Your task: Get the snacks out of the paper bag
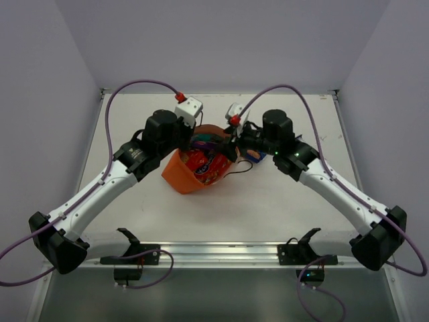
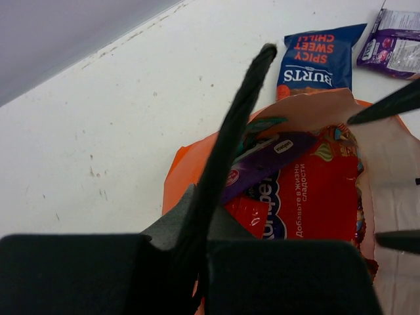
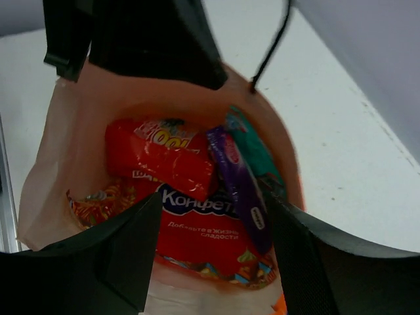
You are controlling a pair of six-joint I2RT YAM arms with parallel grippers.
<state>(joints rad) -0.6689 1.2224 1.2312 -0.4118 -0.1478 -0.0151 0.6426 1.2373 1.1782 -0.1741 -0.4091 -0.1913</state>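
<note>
The orange paper bag [image 1: 186, 176] stands at mid-table with its mouth facing up. My left gripper [image 1: 193, 137] is shut on its back rim; in the left wrist view the closed fingers [image 2: 244, 98] pinch the orange edge [image 2: 176, 177]. My right gripper [image 3: 213, 198] is open at the bag's mouth, with nothing between its fingers. Inside the bag lie a larger red packet [image 3: 210, 230], a small red packet [image 3: 164, 161], a purple packet [image 3: 239, 184] and a teal packet [image 3: 256, 154]. A blue-and-red packet [image 2: 318, 59] and another purple packet [image 2: 394, 49] lie on the table beyond the bag.
The white table [image 1: 281, 201] is walled in by pale panels at the left, right and back. The bag's black cord handle [image 3: 272, 46] loops off its right rim. A metal rail [image 1: 214, 251] runs along the near edge.
</note>
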